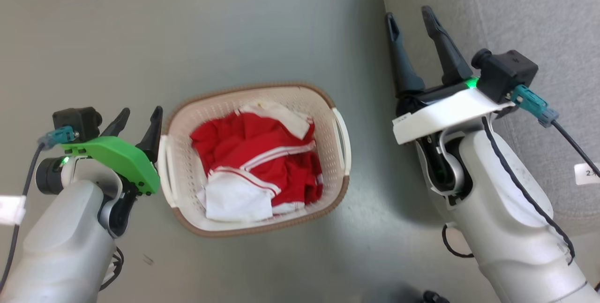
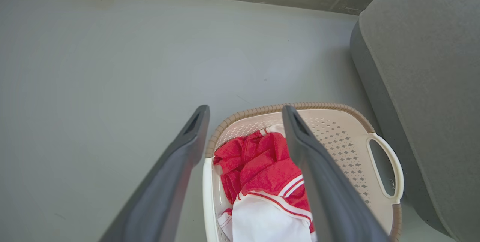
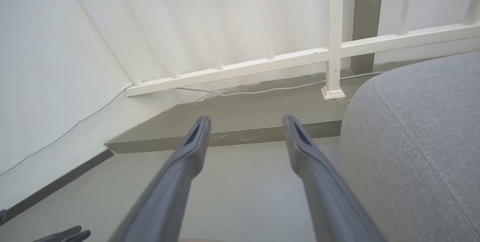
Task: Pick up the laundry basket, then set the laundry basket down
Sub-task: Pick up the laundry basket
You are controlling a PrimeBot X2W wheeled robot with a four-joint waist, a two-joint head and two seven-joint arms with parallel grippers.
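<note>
While the laundry basket point(image 1: 255, 231) stands on the grey floor point(image 1: 234, 21), both hands are spread and hold nothing. The basket is cream-white and perforated, with a brown woven-look rim, and a crumpled red and white garment point(image 1: 253, 162) lies inside it.

The left hand point(image 1: 142, 110) is hard against the basket's left side, beside the white handle point(image 1: 164, 171) there. Its two dark fingers are parted. In the left wrist view the left hand point(image 2: 245, 109) straddles the near edge of the basket point(image 2: 318, 105): one finger lies outside the wall over the floor, and the other crosses above the garment point(image 2: 262, 159). Whether either finger touches the plastic, I cannot tell. The far handle point(image 2: 390, 159) is on the basket's opposite side, next to a grey upholstered seat point(image 2: 423, 84).

The right hand point(image 1: 408, 13) is off to the basket's right, well apart from the right handle point(image 1: 342, 139), and it is also released, with a clear gap between its fingers. In the right wrist view the right hand point(image 3: 245, 118) points past the basket toward a low step point(image 3: 232, 137) and a white railing point(image 3: 333, 47), with a thin cable point(image 3: 262, 91) running along the wall's foot and the grey seat point(image 3: 412, 141) beside it.
</note>
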